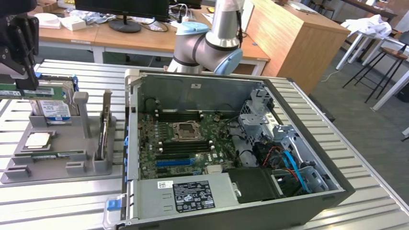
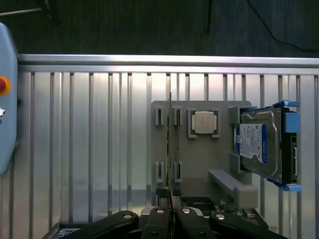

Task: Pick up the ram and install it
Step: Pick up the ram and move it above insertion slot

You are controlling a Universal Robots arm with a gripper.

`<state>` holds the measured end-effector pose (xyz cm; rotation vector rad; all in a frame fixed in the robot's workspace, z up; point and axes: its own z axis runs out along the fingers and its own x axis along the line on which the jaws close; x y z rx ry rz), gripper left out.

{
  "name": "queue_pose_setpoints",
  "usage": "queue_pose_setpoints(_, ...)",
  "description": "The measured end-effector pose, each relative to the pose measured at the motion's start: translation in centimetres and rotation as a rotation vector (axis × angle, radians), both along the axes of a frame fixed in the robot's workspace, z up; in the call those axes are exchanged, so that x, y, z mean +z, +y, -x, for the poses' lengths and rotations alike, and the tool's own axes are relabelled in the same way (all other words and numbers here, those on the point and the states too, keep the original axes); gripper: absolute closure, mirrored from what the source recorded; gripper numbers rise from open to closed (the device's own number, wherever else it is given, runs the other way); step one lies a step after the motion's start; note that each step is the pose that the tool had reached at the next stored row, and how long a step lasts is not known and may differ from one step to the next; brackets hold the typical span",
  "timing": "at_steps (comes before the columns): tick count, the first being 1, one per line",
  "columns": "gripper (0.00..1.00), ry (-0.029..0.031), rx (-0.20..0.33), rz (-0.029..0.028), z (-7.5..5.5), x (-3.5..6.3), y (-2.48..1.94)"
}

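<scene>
ok so right now the fingers (image 2: 158,225) are clamped on the ram (image 1: 16,92). in the wrist view i'm looking down its top edge, so it's just a thin line. it hangs in the air over the grey parts tray (image 1: 38,167), above its ram holders, at the exterior view's left, well apart from the open pc case (image 1: 255,81).

stuff that worries me from here:

- the grip is on a thin board near one end, as far as i can tell. any jerk could make the stick pivot or creep in the fingers, and then it reaches the slot crooked.
- the case wall (image 1: 131,124) stands between the tray and the motherboard (image 1: 185,148). carry the ram too low and its free end clips that wall.
- the black slots (image 1: 182,115) are narrow and sit right beside the cpu socket (image 1: 185,129). a little tilt or offset and the board rides on the slot's lip, so pushing would flex it or scrape the contacts.
- i can't tell which way the notch faces, or whether the slot latches are open. either one wrong and it won't seat.
</scene>
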<state>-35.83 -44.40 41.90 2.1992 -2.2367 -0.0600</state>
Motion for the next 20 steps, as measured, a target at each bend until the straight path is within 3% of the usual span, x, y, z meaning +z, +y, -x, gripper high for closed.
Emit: queue_pose_setpoints(20,0.89,0.006,0.0,0.0001,-2.7,-0.01,0.0)
